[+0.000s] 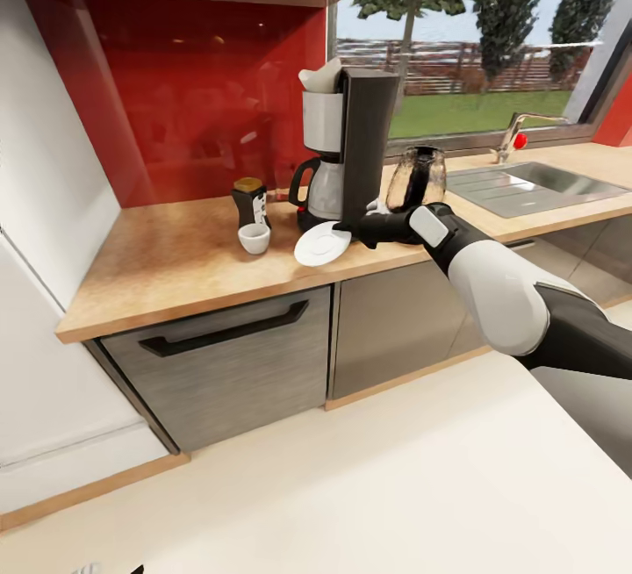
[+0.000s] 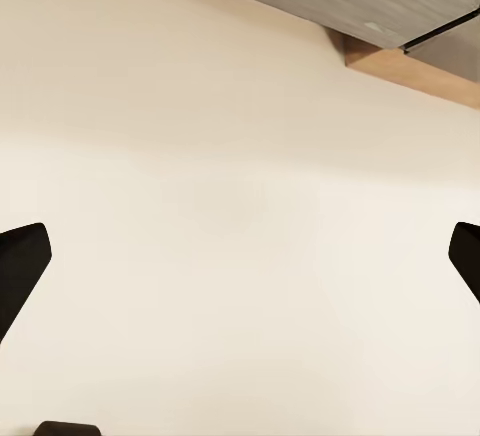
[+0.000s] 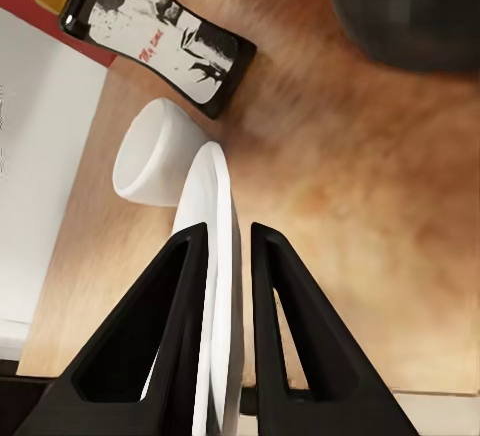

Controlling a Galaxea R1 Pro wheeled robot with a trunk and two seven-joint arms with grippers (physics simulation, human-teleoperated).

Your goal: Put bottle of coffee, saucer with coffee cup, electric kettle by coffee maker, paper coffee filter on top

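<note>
Landmark: coffee maker [image 1: 347, 148] on the kitchen countertop [image 1: 167, 267], paper coffee filter [image 1: 320, 75] in its basket.
Right gripper [image 1: 344, 229]: clamped edge-on on the saucer [image 1: 321, 243], held tilted in front of the machine.
Coffee cup [image 1: 254, 239]: left of the machine, beside the bottle of coffee [image 1: 251, 201].
Electric kettle [image 1: 416, 177]: right of the machine.
Left gripper [image 2: 240, 256]: fingers spread, empty, over pale floor.
Risk: thin rim grip (my judgement); the saucer may pivot or slip, or knock the cup.

The head camera looked down from some distance at the long light wood-grain countertop [image 1: 175, 267]; the right wrist camera sat close over that same worktop [image 3: 380, 216]. The left wrist camera faced the pale cream floor [image 2: 220, 206].
</note>
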